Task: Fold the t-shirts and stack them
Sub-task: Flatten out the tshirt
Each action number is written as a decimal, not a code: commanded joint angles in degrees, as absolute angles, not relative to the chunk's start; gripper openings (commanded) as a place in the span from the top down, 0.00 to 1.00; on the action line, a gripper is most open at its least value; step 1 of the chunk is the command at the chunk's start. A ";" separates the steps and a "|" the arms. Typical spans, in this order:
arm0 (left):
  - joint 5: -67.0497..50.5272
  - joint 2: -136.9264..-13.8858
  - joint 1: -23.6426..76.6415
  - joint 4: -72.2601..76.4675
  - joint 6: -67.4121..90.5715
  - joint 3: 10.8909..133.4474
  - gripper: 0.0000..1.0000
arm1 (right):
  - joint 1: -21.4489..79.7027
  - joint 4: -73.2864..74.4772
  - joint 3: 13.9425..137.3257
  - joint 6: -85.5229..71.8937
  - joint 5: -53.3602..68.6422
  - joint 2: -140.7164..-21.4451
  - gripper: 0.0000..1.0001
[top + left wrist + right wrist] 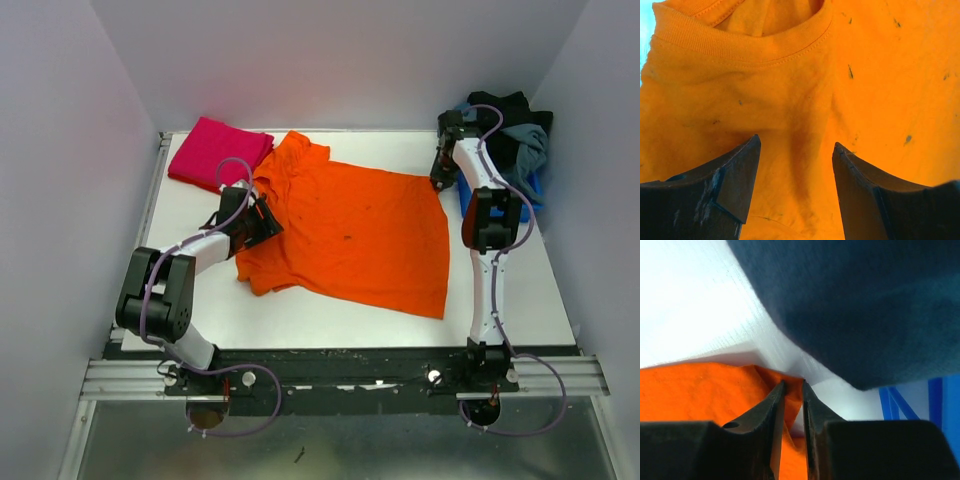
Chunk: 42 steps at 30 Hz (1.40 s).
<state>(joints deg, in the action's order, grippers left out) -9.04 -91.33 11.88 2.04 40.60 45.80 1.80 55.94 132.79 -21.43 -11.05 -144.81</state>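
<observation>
An orange t-shirt (360,235) with small dark specks lies spread flat across the white table (330,325), its collar toward the back left. A magenta-pink t-shirt (218,150) lies folded into a rectangle at the back left corner. My left gripper (262,218) is open just above the orange t-shirt (790,75) below the collar, with cloth showing between its fingers (796,141). My right gripper (440,180) is at the shirt's far right corner. Its narrow jaws (794,383) are closing on a fold of the orange t-shirt's (695,390) edge.
A heap of dark and teal clothes (515,140) sits in a blue bin (528,195) at the back right, close beside my right arm. In the right wrist view dark cloth (865,305) hangs just beyond the fingers. White walls enclose the table on three sides.
</observation>
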 commanded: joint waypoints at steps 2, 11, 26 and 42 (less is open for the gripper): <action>-10.72 -91.14 10.72 2.55 40.25 45.97 0.29 | 1.58 61.60 136.48 -20.57 -10.72 -147.56 0.75; -11.25 -92.28 10.02 2.99 40.34 45.62 0.29 | 1.76 57.58 128.68 -17.67 -21.96 -142.66 0.99; -10.63 -93.87 10.02 3.16 39.37 46.14 0.29 | 3.25 36.65 122.86 -5.02 -29.09 -134.02 0.99; -0.46 -72.35 10.81 2.31 38.23 37.36 0.26 | 9.04 29.46 87.42 -17.92 -14.68 -100.85 0.62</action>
<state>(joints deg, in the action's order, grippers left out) -7.60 -78.81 10.37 5.04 39.38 39.13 5.26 33.93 100.55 -11.27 -20.88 -112.97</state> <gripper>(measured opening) 0.730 0.413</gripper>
